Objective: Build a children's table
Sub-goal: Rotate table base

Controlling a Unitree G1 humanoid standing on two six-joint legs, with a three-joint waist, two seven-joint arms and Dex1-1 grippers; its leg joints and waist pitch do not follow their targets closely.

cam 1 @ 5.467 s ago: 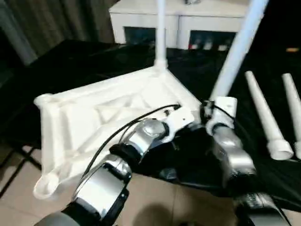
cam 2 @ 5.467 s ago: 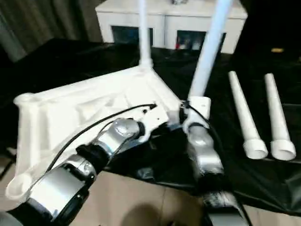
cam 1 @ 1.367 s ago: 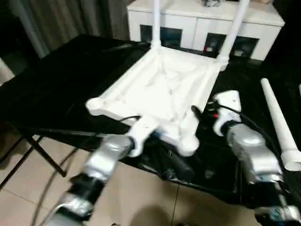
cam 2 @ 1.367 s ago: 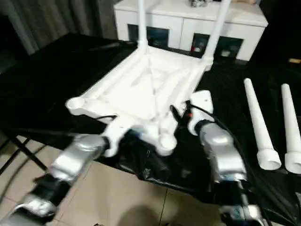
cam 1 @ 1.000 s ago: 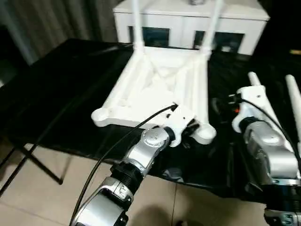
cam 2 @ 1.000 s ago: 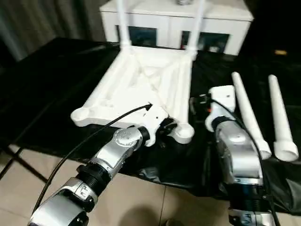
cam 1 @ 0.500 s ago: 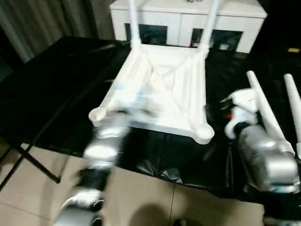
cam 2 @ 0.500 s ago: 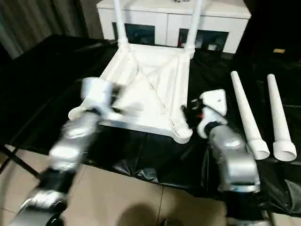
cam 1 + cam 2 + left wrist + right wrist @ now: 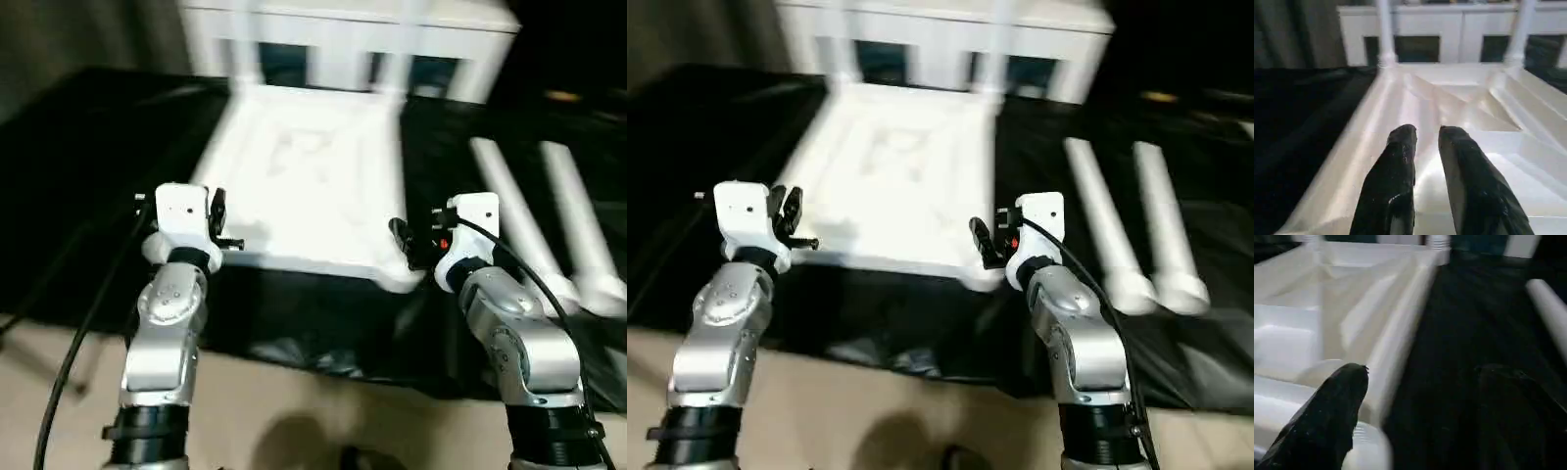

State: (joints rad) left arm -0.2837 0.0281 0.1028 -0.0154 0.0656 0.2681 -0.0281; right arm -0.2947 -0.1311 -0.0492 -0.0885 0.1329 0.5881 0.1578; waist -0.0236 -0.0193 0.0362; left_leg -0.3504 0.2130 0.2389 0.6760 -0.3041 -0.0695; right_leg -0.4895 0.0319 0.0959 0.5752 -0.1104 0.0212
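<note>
The white tabletop [image 9: 304, 176] lies underside up on the black-covered table, its ribs [image 9: 1459, 107] facing up. Two white legs [image 9: 1382, 29] [image 9: 1520, 29] stand upright in its far corner sockets. Two more legs [image 9: 509, 211] [image 9: 578, 225] lie loose on the cloth to the right. My left gripper [image 9: 220, 220] hovers at the tabletop's near left edge; in the left wrist view [image 9: 1426, 134] its fingers stand a narrow gap apart with nothing between them. My right gripper [image 9: 404, 240] is wide open beside the near right corner socket [image 9: 1359, 450], holding nothing.
A white cabinet [image 9: 343, 39] with dark glass fronts stands behind the table. The black cloth [image 9: 98, 147] drapes over the table's near edge, with tiled floor [image 9: 294, 431] below. Both silver forearms reach in from the near side.
My left arm has come off the tabletop's near edge and swung left to the near left corner. The right gripper has drawn closer to the near right corner. The camera has shifted.
</note>
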